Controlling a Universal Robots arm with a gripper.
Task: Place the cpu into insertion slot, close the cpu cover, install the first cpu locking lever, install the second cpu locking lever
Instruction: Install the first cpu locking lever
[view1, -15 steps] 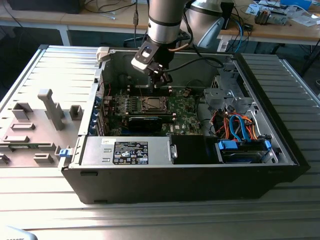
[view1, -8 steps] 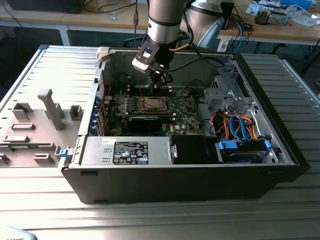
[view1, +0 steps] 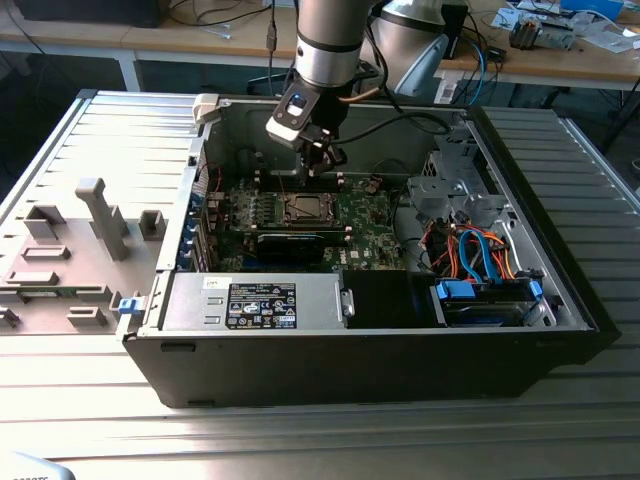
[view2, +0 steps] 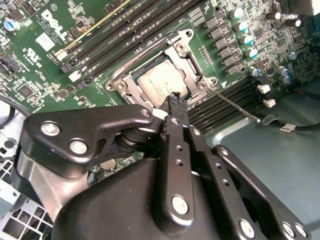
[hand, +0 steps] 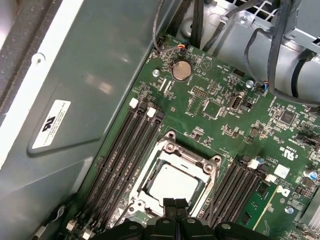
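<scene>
The cpu (view2: 160, 82) (hand: 174, 184), with its silvery top, lies in the insertion slot (view1: 305, 208) on the green board. The cpu cover (view2: 186, 47) (hand: 167, 150) lies flat over it, framing the chip through its window. One thin locking lever (view2: 234, 106) sticks out from a corner of the socket, over the black memory slots. My gripper (view2: 175, 98) (hand: 175, 203) (view1: 320, 165) hangs just above the socket's edge, its black fingertips (hand: 170, 203) pressed together with nothing between them.
Long black memory slots (hand: 125, 150) run along both sides of the socket. The grey case wall (hand: 90, 85) rises close beside them. In the exterior view, a grey box with a black label sits at the front and blue and orange cables (view1: 478, 255) on the right.
</scene>
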